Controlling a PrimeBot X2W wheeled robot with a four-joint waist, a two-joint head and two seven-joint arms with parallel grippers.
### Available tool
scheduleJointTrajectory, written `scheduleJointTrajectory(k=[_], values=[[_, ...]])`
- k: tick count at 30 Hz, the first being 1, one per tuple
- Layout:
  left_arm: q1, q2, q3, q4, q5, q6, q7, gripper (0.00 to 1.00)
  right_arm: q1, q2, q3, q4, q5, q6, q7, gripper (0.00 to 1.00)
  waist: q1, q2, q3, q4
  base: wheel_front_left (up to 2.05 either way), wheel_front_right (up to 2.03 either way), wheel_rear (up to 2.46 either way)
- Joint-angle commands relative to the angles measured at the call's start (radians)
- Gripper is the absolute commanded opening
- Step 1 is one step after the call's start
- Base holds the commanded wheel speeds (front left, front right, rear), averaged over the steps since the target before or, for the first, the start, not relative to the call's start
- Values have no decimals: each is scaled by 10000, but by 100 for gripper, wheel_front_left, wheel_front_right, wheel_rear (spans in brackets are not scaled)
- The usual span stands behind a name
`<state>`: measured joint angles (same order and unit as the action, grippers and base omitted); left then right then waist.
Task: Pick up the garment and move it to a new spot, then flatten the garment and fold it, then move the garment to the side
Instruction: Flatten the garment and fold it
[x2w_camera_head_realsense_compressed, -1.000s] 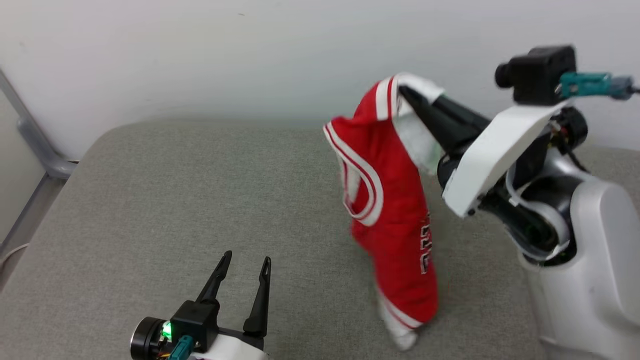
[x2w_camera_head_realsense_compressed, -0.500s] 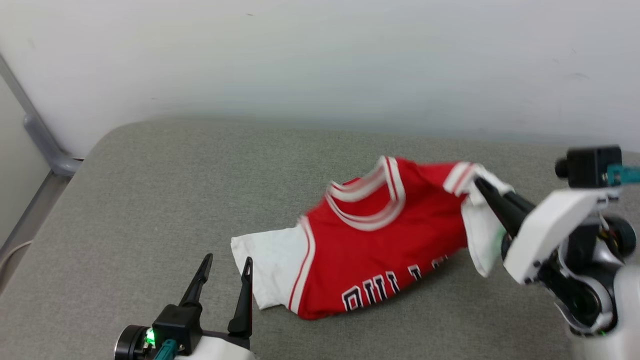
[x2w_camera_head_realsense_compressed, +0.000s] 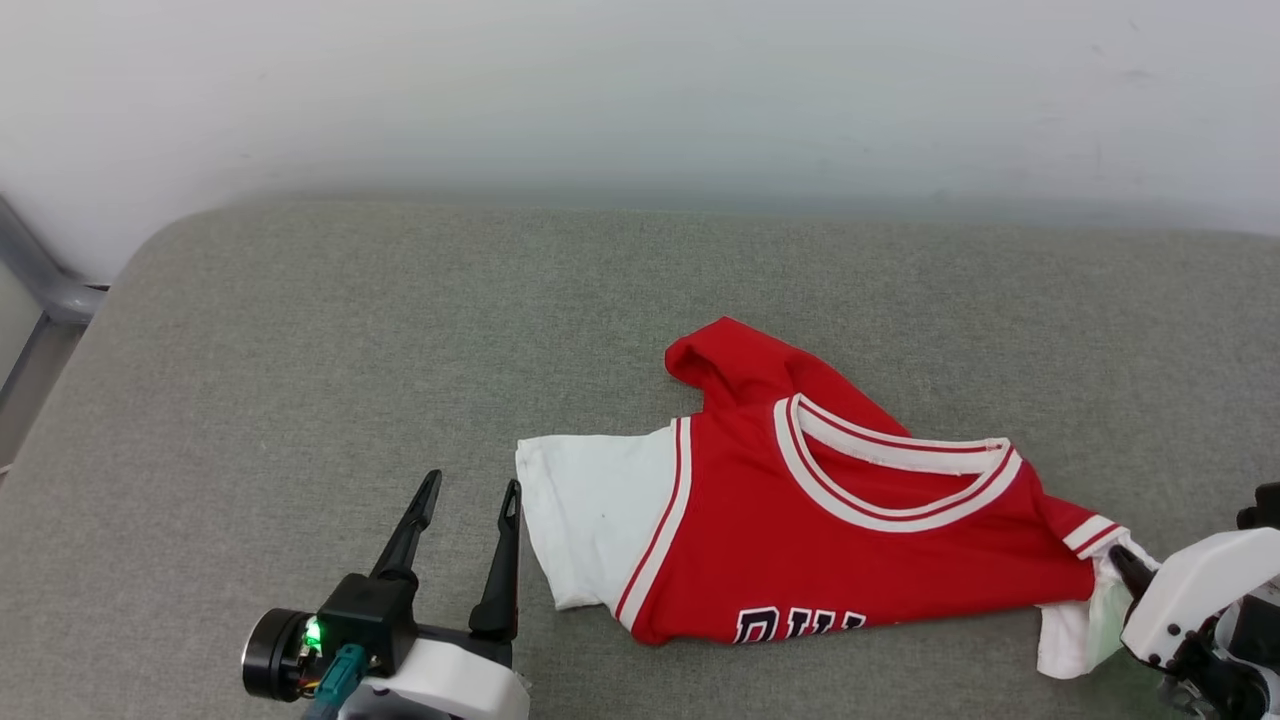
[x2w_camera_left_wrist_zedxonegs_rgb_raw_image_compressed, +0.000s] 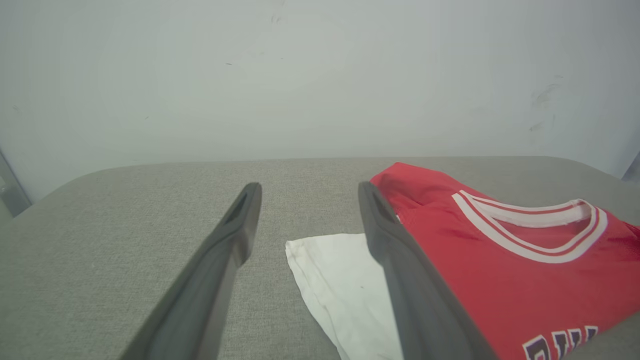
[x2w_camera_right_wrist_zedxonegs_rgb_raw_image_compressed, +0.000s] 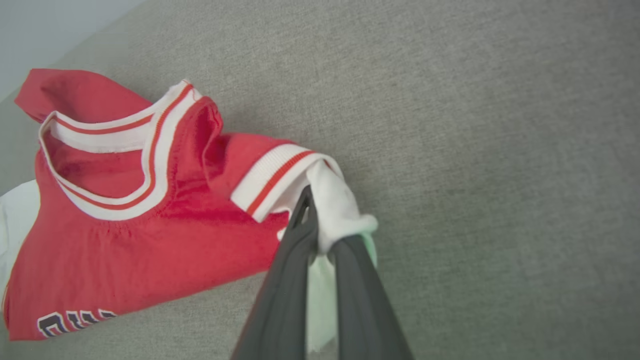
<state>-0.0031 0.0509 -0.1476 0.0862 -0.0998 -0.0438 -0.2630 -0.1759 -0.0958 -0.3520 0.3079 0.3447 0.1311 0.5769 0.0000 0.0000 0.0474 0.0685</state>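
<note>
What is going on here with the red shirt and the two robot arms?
The robot is handling a red jersey T-shirt that lies rumpled, collar up, on a grey padded surface. Its right gripper is shut on one white sleeve, low by the surface. The left gripper is open and holds nothing; it points at the other white sleeve, close beside it. The shirt is not yet flattened or folded.

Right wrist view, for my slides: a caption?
Dark fingers pinch the white sleeve of a red jersey-style T-shirt lying on a grey fabric cushion.
</note>
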Motion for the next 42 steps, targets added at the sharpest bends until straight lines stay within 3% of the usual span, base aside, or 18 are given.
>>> scheduleJointTrajectory(k=[1,3,4,5,14,25,31,36,38,42], values=[[-107,-11,14,23,54,-11,-27,100,-239,15,-174,308,-155,-7,-202,0,0,0,37,4,0,0,0],[-154,-11,17,47,71,-25,-27,100,-587,31,-499,793,-445,-7,-537,4,0,0,67,12,0,0,0],[-162,-11,22,50,76,-24,-27,100,-768,30,-671,954,-618,-7,-749,30,0,0,74,14,0,0,0],[-158,-11,30,57,83,-22,-25,100,-953,39,-811,1078,-752,-7,-993,100,0,0,68,14,0,0,0],[103,-11,34,167,-16,76,-27,100,-2091,-75,-950,1415,-1018,-7,-2524,100,0,0,-325,-89,0,0,0],[198,-11,112,-412,-464,140,-25,100,-642,-800,1653,-768,-1251,-7,-5244,100,0,0,-713,-172,0,0,0],[297,-12,125,-476,-471,9,-25,100,600,-237,1764,-1803,-1438,-7,-6441,100,0,0,-634,-303,0,0,0],[-95,127,83,178,-435,-360,-25,100,1126,201,1599,-2491,-1616,-7,-6447,100,0,0,-350,-547,0,0,0],[-544,322,-38,633,-468,-492,358,100,1208,288,1585,-2774,-1687,-7,-6332,100,0,0,-93,-644,0,0,0],[-1639,734,-353,1253,-635,-682,2232,100,1317,366,1521,-3254,-1858,-7,-6046,100,0,0,423,-825,0,0,0]])
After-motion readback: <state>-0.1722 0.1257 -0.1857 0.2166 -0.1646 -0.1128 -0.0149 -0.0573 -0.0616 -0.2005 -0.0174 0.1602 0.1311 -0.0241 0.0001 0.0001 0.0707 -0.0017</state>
